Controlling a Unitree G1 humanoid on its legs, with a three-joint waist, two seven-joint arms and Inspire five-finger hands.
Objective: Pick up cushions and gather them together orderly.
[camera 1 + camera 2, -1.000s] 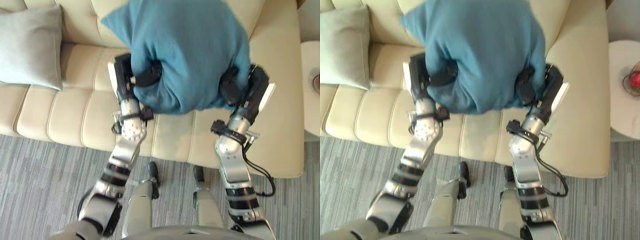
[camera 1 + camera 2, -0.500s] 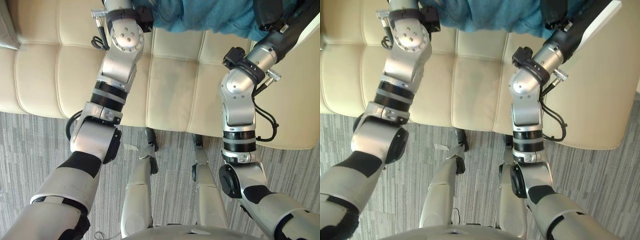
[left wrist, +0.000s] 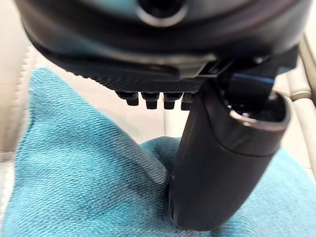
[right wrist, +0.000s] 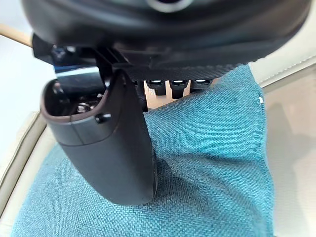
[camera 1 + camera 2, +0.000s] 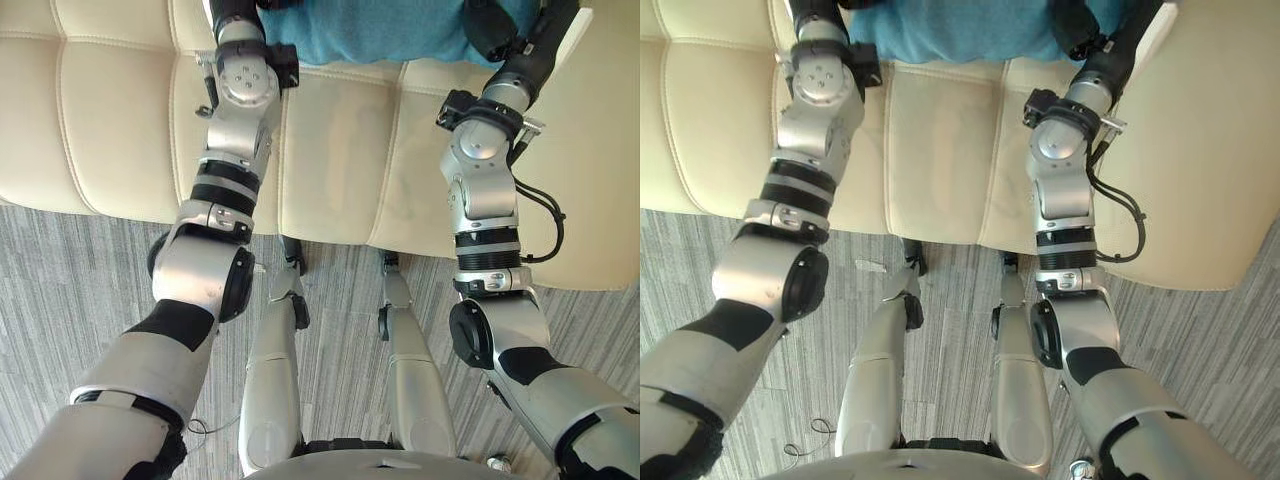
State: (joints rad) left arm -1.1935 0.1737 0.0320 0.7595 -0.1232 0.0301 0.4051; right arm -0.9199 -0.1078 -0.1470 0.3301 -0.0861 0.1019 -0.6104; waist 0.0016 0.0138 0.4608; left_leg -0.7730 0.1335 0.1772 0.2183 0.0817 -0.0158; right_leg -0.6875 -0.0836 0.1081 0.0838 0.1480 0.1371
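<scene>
A teal cushion is set down on the cream sofa, at the far end of my two outstretched arms. My left hand is opening at its left side and my right hand is opening at its right side. In the left wrist view the left hand's thumb digs into the teal cloth, with the fingers spread open, clear of it. Seen from the right wrist, the right hand's thumb presses into the cushion the same way. Most of the cushion runs off past the head views' upper edge.
The cream sofa seat with its stitched panels spans the upper half of the head views. Its front edge runs across above a grey striped carpet.
The camera has tipped down toward the floor. Both hands are opening to let go of the teal cushion, which now sits at the upper edge with my arms stretched further out over the seat.
</scene>
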